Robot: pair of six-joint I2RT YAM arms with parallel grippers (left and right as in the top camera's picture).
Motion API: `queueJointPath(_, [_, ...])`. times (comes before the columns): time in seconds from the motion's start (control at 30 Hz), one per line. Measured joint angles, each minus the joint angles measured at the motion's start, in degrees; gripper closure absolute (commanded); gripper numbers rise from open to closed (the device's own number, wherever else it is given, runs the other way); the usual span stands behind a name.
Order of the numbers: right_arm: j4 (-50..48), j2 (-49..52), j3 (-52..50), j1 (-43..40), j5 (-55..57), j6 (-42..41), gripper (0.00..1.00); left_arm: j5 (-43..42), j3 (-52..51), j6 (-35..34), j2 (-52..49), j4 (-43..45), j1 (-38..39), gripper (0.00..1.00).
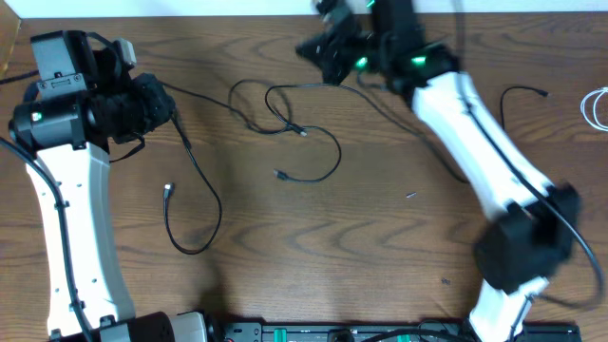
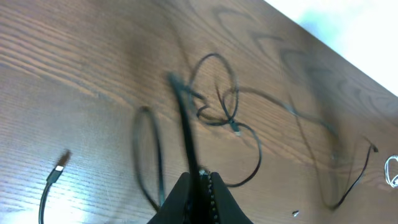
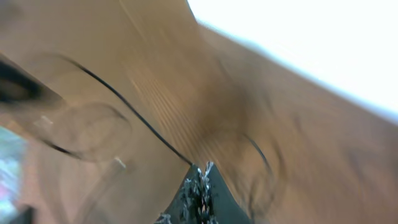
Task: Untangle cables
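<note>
Several thin black cables lie on the wooden table [image 1: 380, 247]. My left gripper [image 1: 167, 106] is at the left, shut on a black cable [image 1: 195, 176] that trails down into a loop ending in a small plug [image 1: 168, 190]. In the left wrist view the same cord [image 2: 185, 140] runs straight into the closed jaws [image 2: 200, 177]. A looped black tangle [image 1: 302, 132] sits mid-table. My right gripper [image 1: 309, 49] is at the tangle's far end, blurred, jaws shut, with a black cable [image 3: 134, 115] running to its tip [image 3: 200, 169]. A separate black cable [image 1: 521, 89] and a white cable [image 1: 597, 106] lie at the right.
The right arm's white link [image 1: 484, 161] crosses the right half of the table diagonally. The table's far edge [image 1: 237, 17] runs just behind both grippers. A dark strip of equipment [image 1: 332, 332] lines the front edge. A tiny speck [image 1: 410, 196] lies right of centre.
</note>
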State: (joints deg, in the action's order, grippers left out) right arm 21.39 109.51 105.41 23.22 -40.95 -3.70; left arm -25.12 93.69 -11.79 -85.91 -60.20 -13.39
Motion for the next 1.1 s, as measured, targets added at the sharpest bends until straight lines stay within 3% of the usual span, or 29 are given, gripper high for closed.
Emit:
queueJointPath(0.2, [1.5,-9.2,1.0,-1.3,-3.6,-4.2,0.99,0.0,-1.2,0.0,-2.5,-0.2,0.9,0.93])
queueJointPath(0.43, [11.9,-8.6,1.0,-2.3,4.1,-4.8,0.96,0.0,-2.8,0.0,-5.1,-0.4,4.1,0.93])
queueJointPath(0.53, [13.3,-5.6,1.0,-2.1,7.2,-4.6,0.77,0.0,-3.2,0.0,-5.9,-0.4,5.1,0.93])
queueJointPath(0.63, [12.7,-1.5,1.0,-1.0,8.9,-5.4,0.71,0.0,-4.3,-0.7,-7.1,-0.3,5.4,0.93])
queueJointPath(1.1, [1.7,18.1,0.9,7.9,13.0,-10.6,0.65,0.2,-9.1,-4.9,-21.0,4.1,5.4,0.92])
